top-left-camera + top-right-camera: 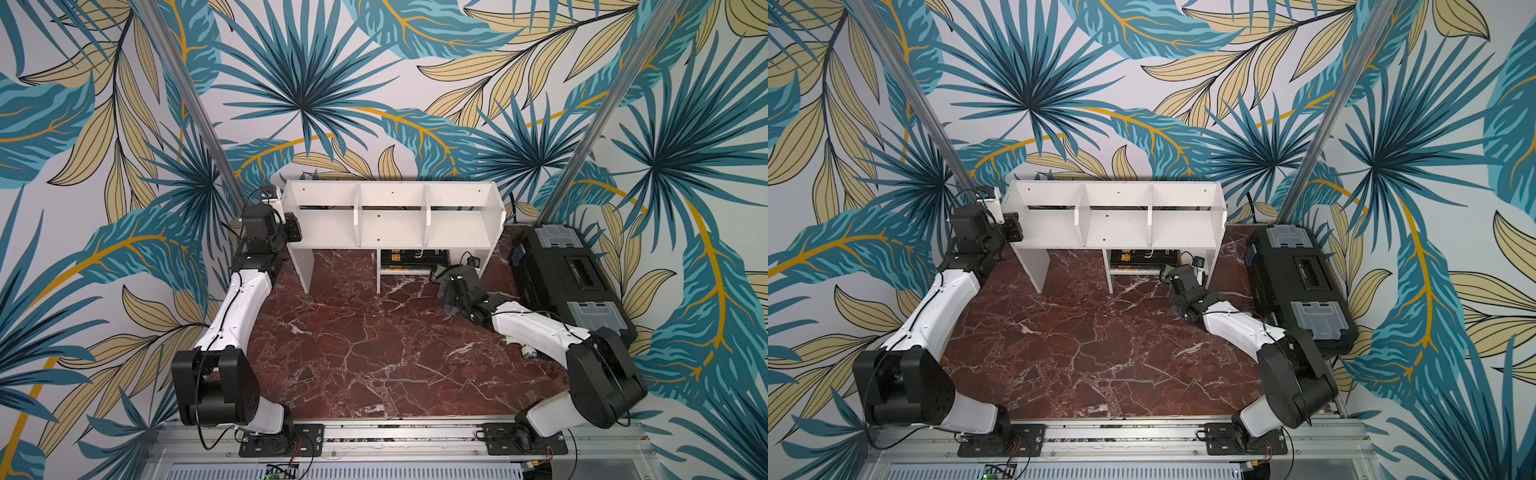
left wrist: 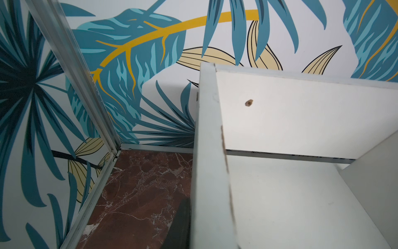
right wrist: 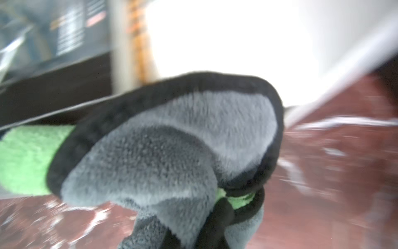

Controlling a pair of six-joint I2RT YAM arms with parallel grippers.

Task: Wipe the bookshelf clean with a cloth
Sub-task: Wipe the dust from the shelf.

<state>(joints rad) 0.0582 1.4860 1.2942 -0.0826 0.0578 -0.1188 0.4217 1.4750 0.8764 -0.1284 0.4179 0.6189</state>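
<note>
The cloth point(image 1: 448, 294), both top views: a dark grey plush rag bunched in the right tool point(image 1: 454, 286), which is clamped on it low over the red marble worktop point(image 1: 353, 332). It sits just in front of the bookshelf point(image 1: 392, 228) at the lower cubby, where books point(image 1: 409, 259) lie. The cloth's long axis runs roughly front to back, with the pale green corner nearest the cubby. The bookshelf's long axis lies across the worktop, open front toward the robot. A black toolbox point(image 1: 573, 278) sits beside its right end. The left tool point(image 1: 293, 226) is clamped on the left side panel, holding it between its fingers.

Left wrist view: the side panel point(image 2: 211, 172), its edge chipped, with one dark finger point(image 2: 179, 224) beside its outer face.

Right wrist view, blurred: the cloth point(image 3: 172, 151) folds over itself, black hem outermost, green corner point(image 3: 28, 157) to one side. It is judged light, limp and grippy rather than slippery. It is best pinched on a gathered fold, as here, leaving a loose pad free to drag over the stiff, flat boards.
</note>
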